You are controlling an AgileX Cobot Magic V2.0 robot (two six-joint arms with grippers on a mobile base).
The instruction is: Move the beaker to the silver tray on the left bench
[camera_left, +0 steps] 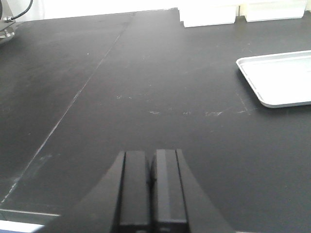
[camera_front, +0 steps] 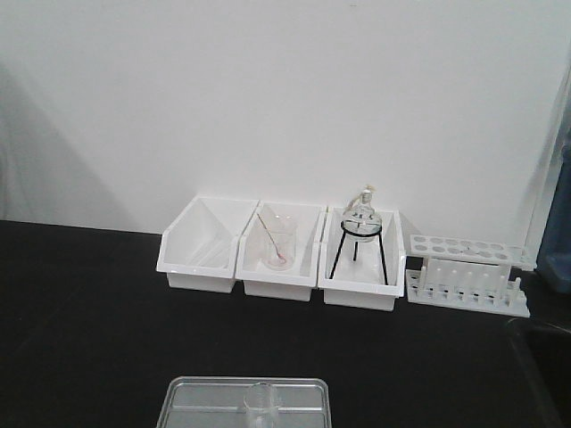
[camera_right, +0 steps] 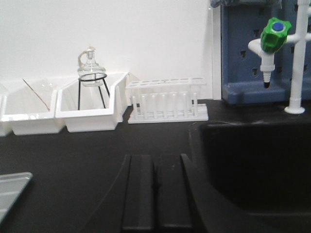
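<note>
The small clear beaker [camera_front: 261, 403] stands inside the silver tray [camera_front: 192, 397] at the near edge of the black left bench [camera_front: 89, 321]. Part of the tray also shows in the left wrist view [camera_left: 282, 77] and its corner in the right wrist view [camera_right: 12, 187]; the beaker does not show in either. My left gripper [camera_left: 151, 160] is shut and empty, low over bare bench, left of the tray. My right gripper [camera_right: 154, 162] is shut and empty, over the bench right of the tray, beside the sink.
Three white bins [camera_front: 205, 245] line the white wall; the middle holds a pinkish beaker with a rod [camera_front: 277, 242], the right a round flask on a black tripod [camera_front: 361, 234]. A white test-tube rack [camera_front: 466, 275] stands further right. A black sink [camera_right: 257, 160] and green-capped tap [camera_right: 273, 41] lie right.
</note>
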